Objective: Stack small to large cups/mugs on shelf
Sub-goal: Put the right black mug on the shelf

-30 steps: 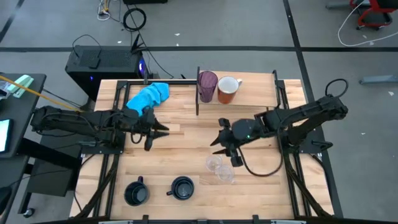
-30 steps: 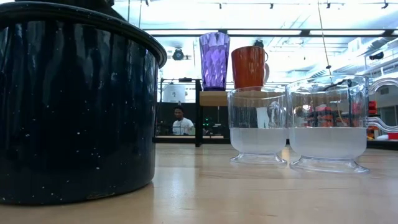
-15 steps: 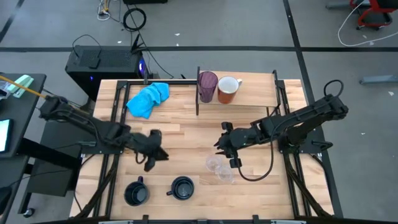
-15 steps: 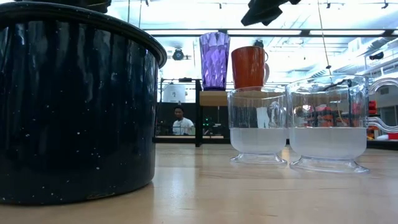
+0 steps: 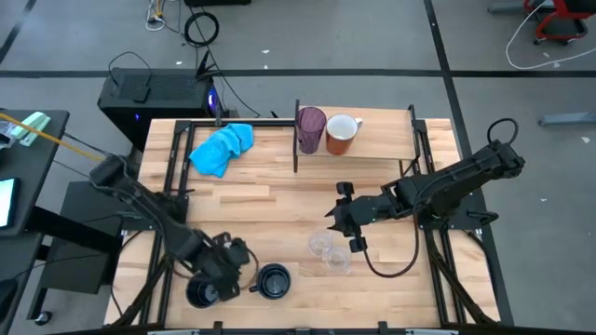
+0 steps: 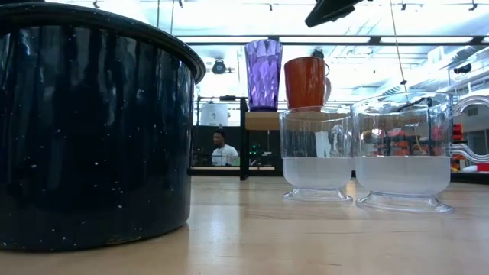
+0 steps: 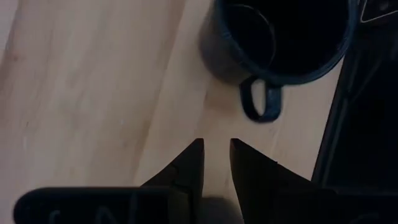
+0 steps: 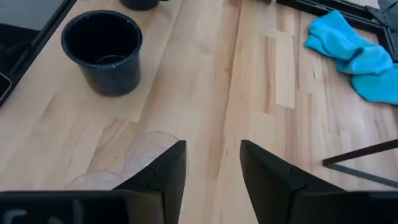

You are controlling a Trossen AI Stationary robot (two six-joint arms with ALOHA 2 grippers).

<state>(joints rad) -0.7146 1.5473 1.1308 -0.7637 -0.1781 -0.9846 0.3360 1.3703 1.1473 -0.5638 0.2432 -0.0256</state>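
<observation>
Near edge of the worktop (image 5: 279, 209): 2 black mugs are set side by side — the left black mug (image 5: 202, 290) and the right black mug (image 5: 273, 280).
Left hand (image 5: 238, 261): poised over the near left part, just beside and between the 2 black mugs; its fingers are parted by only a narrow gap and nothing is pinched.
Key relation: in the left wrist view a black mug (image 7: 273, 37) lies straight ahead of the fingertips, apart from them, its handle turned toward the hand — the left arm is judged the nearer one for it.
Right hand (image 5: 343, 221): hung just beyond the 2 clear cups (image 5: 328, 251); fingers spread partway, empty.
Shelf (image 5: 372, 140): at the far side, the purple tumbler (image 5: 310, 128) and orange mug (image 5: 341, 134) stand on it, touching or nearly so.
Blue cloth (image 5: 222, 147): far left, well apart.
Writing: no brand, label or lettering can be read.
</observation>
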